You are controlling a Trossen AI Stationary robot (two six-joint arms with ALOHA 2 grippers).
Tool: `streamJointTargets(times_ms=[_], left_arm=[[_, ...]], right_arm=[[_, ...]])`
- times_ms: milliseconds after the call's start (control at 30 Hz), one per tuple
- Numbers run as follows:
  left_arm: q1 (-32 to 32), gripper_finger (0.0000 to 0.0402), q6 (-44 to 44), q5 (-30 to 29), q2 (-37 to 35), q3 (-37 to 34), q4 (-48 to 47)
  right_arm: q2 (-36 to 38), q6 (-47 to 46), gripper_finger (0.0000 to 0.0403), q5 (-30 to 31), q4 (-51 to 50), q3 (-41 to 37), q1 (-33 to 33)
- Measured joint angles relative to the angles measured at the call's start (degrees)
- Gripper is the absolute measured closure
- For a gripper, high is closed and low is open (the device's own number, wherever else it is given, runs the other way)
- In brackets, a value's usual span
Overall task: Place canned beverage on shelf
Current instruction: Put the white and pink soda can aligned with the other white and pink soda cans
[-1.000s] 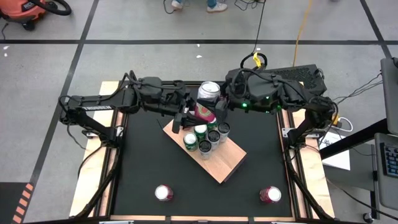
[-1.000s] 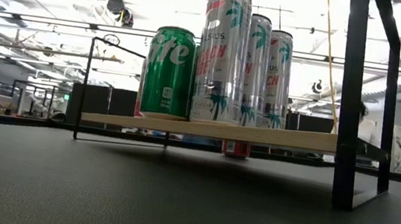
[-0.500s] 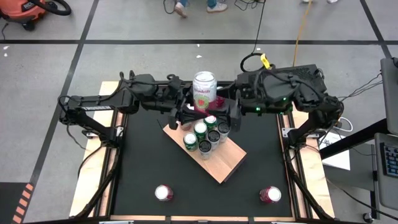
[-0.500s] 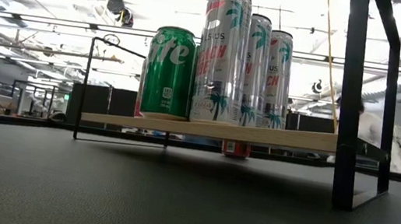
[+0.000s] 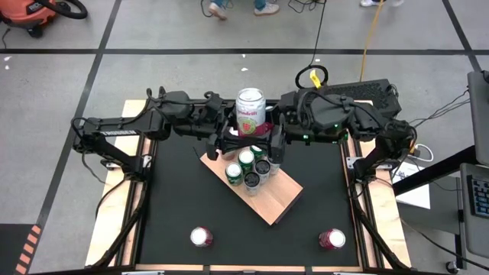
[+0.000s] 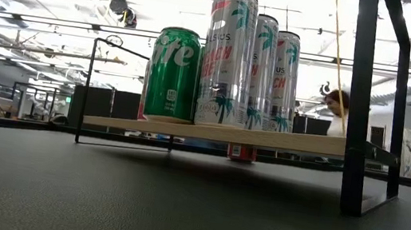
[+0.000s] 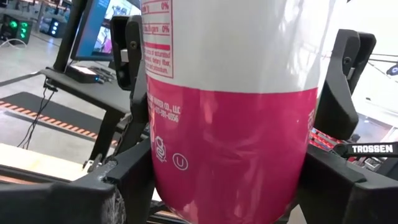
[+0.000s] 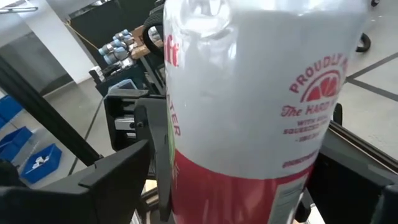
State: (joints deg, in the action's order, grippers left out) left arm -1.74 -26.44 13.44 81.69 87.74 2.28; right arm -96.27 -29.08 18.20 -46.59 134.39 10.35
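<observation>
Above the cans [image 5: 252,164] on the shelf [image 5: 269,202] — pink can [image 5: 250,111] clenched in left fingers [image 7: 346,81], right fingers [image 8: 118,171] released

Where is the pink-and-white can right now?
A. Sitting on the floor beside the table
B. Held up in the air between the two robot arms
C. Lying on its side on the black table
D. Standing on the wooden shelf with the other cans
B: in the high view the pink-and-white can sits raised between the left gripper and the right gripper, above the far end of the shelf.
</observation>
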Motion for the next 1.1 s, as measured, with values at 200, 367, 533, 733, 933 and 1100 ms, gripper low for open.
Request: streamJointTargets(times_ms=[200, 367, 533, 733, 933, 1100], left_arm=[[0.0, 0.0106, 0.04, -0.01, 0.0, 0.0, 0.02], [0.0, 0.0106, -0.02, 0.03, 0.0, 0.0, 0.02], [0.0, 0.0106, -0.02, 0.08, 0.0, 0.0, 0.0], [0.0, 0.0106, -0.08, 0.05, 0.0, 0.0, -0.18], [0.04, 0.0095, -2.28, -0.86, 0.0, 0.0, -0.07], [-0.02, 0.0054, -4.25, -0.85, -1.23, 0.0, -2.47]], right_arm=[[0.0, -0.15, 0.0047, -0.02, 0.06, 0.0, -0.04], [-0.29, -0.17, 0.0081, 0.13, 0.04, 0.0, -0.26], [-0.7, -0.09, 0.0108, 1.08, 0.22, 0.02, -0.5], [-0.72, -0.09, 0.0129, 1.31, 0.07, 0.02, -0.5], [-0.74, -0.47, 0.0132, 1.22, 0.2, 0.02, -0.51], [-0.74, -0.03, 0.0132, 1.32, -0.07, -0.06, -0.52]])
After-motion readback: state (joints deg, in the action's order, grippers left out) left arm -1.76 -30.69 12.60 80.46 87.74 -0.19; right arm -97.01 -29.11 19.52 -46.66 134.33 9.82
